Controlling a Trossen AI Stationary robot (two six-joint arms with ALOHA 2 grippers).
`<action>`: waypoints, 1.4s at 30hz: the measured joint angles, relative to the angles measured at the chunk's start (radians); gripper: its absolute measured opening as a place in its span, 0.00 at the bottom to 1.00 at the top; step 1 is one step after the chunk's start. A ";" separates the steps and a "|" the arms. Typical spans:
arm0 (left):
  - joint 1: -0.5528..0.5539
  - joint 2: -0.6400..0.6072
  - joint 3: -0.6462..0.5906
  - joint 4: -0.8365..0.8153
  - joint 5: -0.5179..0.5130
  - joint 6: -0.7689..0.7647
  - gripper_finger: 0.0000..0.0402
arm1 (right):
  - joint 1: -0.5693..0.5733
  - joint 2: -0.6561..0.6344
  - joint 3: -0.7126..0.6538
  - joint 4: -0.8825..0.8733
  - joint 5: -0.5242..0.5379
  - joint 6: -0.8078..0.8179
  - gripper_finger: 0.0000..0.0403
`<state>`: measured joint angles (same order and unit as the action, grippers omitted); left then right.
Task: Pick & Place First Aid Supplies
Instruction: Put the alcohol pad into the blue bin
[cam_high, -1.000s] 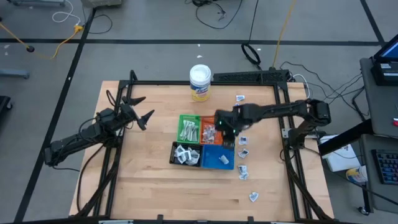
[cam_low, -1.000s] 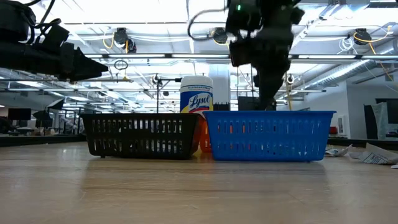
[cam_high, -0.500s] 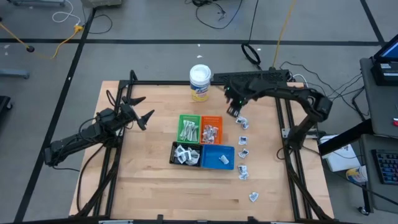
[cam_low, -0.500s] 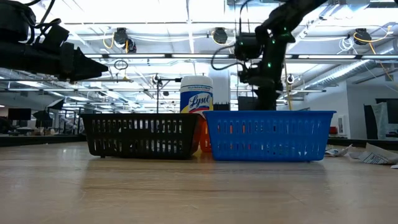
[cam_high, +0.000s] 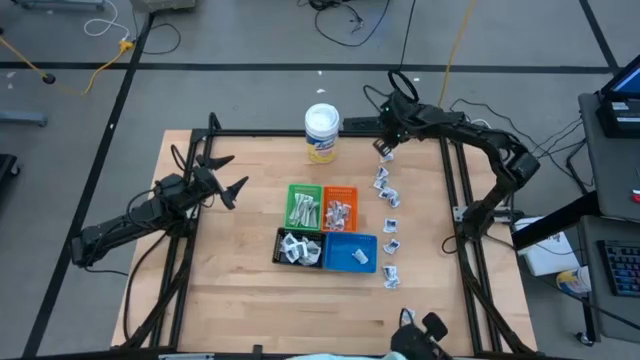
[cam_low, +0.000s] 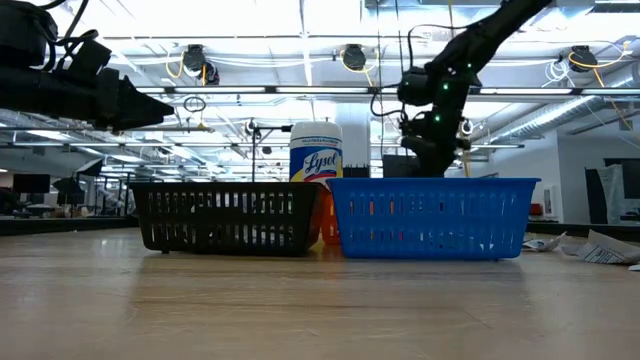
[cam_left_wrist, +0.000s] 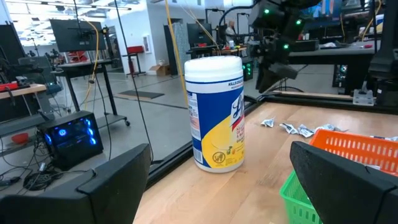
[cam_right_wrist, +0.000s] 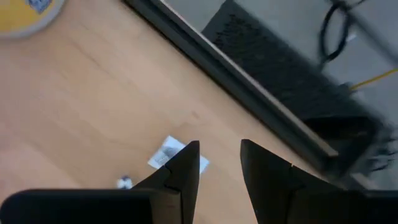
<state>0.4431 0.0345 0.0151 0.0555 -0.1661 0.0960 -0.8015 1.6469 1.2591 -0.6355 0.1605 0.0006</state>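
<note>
High view, looking straight down. At the table's near edge a dark object intrudes; what it is cannot be told. On the right side of the wooden table a loose line of small white-grey packets runs from near the blue tray back toward the far rail. Four trays sit together mid-table: black tray and blue tray nearer, green tray and orange tray behind them, each holding packets. The left gripper hangs at the table's left side, apart from the trays, its fingers spread wide and holding nothing. Farther back, the right gripper is poised over the farthest packet near the rear rail; the right wrist view shows its fingers narrowly parted, empty, with that packet just beyond their tips. A white-lidded tub stands at the far edge, left of the right gripper.
</note>
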 joint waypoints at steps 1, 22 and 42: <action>0.000 0.000 0.000 0.000 0.000 0.000 0.98 | -0.010 0.006 0.000 0.003 -0.027 0.023 0.27; 0.000 0.000 0.000 0.000 0.000 0.000 0.98 | -0.007 0.228 -0.001 -0.009 -0.113 0.201 0.28; 0.000 0.000 0.000 0.000 0.000 0.000 0.98 | -0.002 0.259 0.002 -0.067 -0.140 0.225 0.01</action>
<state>0.4429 0.0345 0.0151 0.0559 -0.1661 0.0961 -0.8032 1.9059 1.2613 -0.7027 0.0200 0.2253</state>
